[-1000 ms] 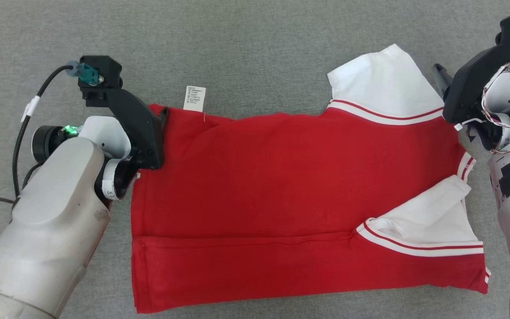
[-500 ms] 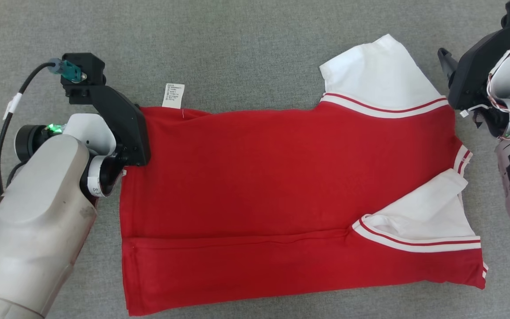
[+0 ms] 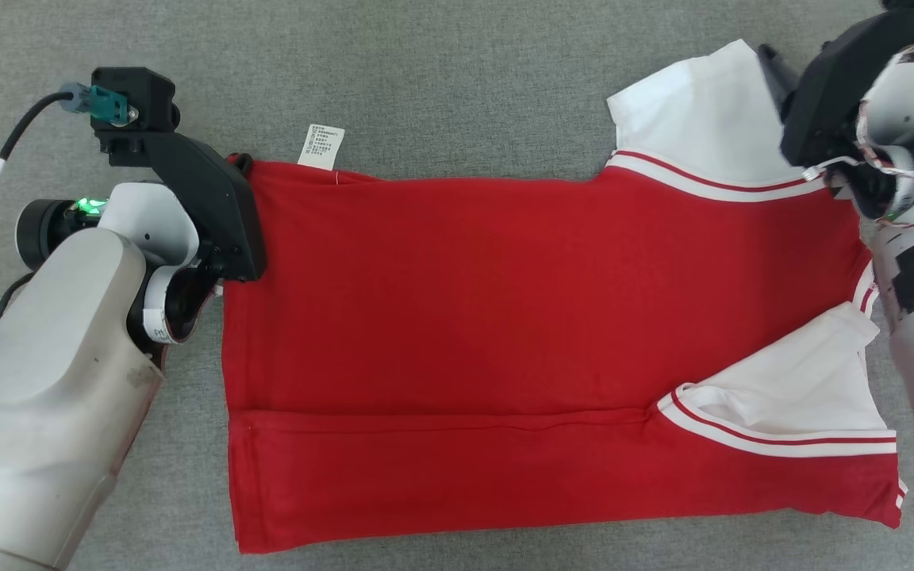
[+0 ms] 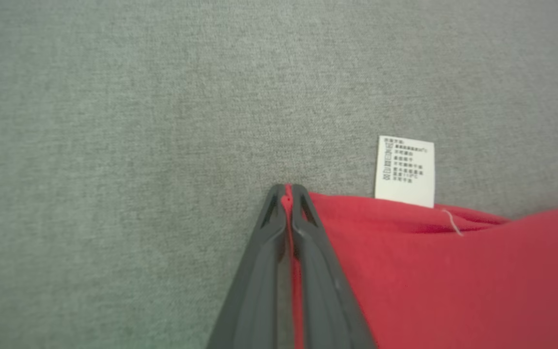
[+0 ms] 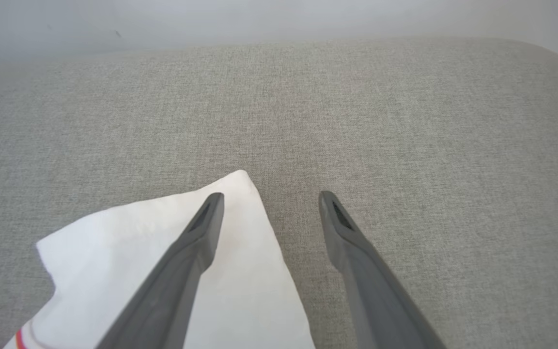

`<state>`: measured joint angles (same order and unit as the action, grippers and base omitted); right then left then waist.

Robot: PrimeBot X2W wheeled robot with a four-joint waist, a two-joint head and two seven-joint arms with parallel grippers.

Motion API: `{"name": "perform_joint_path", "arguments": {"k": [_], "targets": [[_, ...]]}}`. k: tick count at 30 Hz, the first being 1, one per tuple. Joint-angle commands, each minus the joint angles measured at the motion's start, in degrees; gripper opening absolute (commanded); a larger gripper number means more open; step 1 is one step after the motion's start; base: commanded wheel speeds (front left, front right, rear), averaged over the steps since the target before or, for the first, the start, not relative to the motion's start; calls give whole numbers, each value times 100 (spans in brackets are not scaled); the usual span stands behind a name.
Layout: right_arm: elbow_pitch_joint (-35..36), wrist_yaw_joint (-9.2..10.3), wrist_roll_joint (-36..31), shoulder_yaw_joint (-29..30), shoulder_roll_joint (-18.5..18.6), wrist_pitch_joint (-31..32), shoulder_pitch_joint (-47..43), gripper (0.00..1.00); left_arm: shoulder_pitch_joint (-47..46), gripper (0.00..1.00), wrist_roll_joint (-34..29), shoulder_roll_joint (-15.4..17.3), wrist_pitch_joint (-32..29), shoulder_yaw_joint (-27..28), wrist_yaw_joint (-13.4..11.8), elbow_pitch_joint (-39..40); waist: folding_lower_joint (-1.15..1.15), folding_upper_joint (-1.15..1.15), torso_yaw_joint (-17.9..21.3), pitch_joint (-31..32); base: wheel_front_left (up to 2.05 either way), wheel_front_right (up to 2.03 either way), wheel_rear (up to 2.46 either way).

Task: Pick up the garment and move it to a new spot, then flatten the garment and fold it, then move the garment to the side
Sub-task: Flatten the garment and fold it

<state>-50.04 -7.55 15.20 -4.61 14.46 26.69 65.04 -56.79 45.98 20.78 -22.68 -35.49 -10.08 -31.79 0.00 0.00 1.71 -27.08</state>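
Left jaws clamped on red garment (image 3: 505, 317), care label (image 4: 405, 170) unreadable, right jaws apart

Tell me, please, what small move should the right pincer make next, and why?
Probably lower and close the right pincer on the white sleeve: its jaws stand open, one finger over the sleeve's corner, while the left pincer is shut on a red corner of the garment.

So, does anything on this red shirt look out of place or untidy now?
Yes, small things. The white care label pokes out past the far edge of the red shirt onto the grey surface, with a loose thread beside it. The far sleeve sticks out, while the near sleeve lies folded over the body.
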Motion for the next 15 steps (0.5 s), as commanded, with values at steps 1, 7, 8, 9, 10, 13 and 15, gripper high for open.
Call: {"name": "perform_joint_path", "arguments": {"k": [1,7,8,9,10,13,15], "targets": [[19,13,42,-63,-14,14,-34,100,180,0,17,113,-30,-4,-63,-50,0,0,-14,8,0,0,0],[-179,13,-31,-199,34,71,13,100,165,0,24,114,-79,-29,-120,125,0,0,-117,-86,0,0,0],[-229,13,-71,-189,60,60,52,100,160,0,27,103,-73,-29,-128,148,0,0,-139,-103,0,0,0],[-279,13,-103,-172,88,42,88,100,149,0,29,92,-68,-31,-134,173,0,0,-162,-126,0,0,0],[-330,13,-135,-178,84,30,109,100,139,0,34,83,-56,-28,-136,189,0,0,-178,-143,0,0,0],[-471,13,-185,-188,47,39,186,100,111,0,38,65,-19,-20,-157,228,0,0,-220,-196,0,0,0],[-583,13,-212,-229,27,127,231,100,110,0,33,71,5,-21,-168,235,0,0,-228,-223,0,0,0]]}}
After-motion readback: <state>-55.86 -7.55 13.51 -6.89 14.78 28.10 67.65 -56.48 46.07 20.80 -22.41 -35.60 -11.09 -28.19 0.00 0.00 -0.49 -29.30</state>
